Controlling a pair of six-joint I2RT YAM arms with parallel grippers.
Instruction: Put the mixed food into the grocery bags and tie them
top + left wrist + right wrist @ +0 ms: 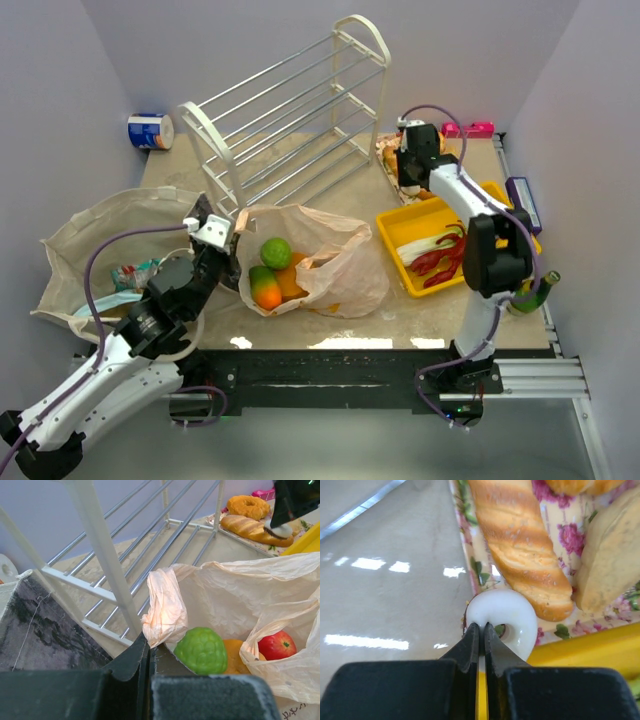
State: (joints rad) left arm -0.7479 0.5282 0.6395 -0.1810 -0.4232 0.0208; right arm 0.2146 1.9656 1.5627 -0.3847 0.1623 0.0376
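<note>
Now the pink bag is being filled and the donut is to go in next

Apparently the filling step is still going on for the thin translucent peach-pink plastic bag (335, 265), which lies on its side on the counter (420, 320) at the middle of the top view. Inside it sit a bumpy green toy fruit (202, 650), a smooth orange toy fruit (235, 652) and a red toy apple (277, 645). The left tool (148, 647) has its jaws pressed together and seems to nip the bag's bunched rim, at the lower centre of the left wrist view. The larger beige cloth tote (90, 235) slumps at the left edge of the top view with crinkly snack packets (135, 272) in it.

The right tool (480, 630) is far off at the upper right of the top view. Its jaws are closed, with the tips against a white-iced toy donut (502, 615) beside a striped bread loaf (520, 540) on a flowered plate (565, 535). Whether it pinches the donut's rim I cannot tell.

By my judgement the step in hand is picking up the donut for the pink bag. The next move calls for the right arm to bring the donut across into the bag. The film is thin and the mouth faces sideways, so a careless pull might spill the fruit
</note>
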